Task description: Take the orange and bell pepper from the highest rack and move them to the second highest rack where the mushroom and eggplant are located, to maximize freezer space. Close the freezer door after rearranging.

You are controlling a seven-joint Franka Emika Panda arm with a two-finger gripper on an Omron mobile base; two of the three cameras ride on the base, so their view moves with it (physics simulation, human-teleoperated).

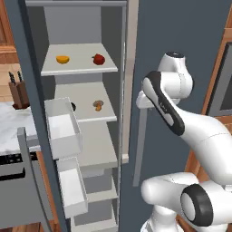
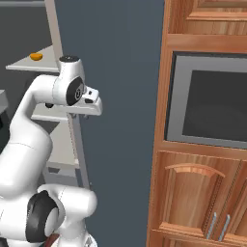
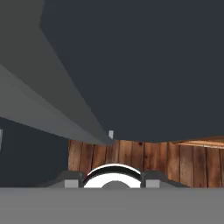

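Observation:
The orange (image 1: 63,59) and the red bell pepper (image 1: 99,59) lie on the top rack (image 1: 79,69) of the open freezer. On the second rack (image 1: 90,116) sit the brown mushroom (image 1: 98,105) and a dark eggplant (image 1: 73,107), half hidden behind a door bin. The orange (image 2: 35,56) also shows at the left of the right base view. My gripper (image 1: 141,102) (image 2: 89,107) hangs outside the freezer, in front of the closed dark door to the right, apart from all the food. In the hand view the gripper (image 3: 113,181) is open and holds nothing.
The freezer door (image 1: 31,136) stands swung open on the left with two white bins (image 1: 63,129). The dark door's long handle (image 1: 138,149) runs just below my hand. A knife block (image 1: 18,93) stands on the marble counter (image 1: 13,129). A built-in oven (image 2: 212,101) sits in wooden cabinets.

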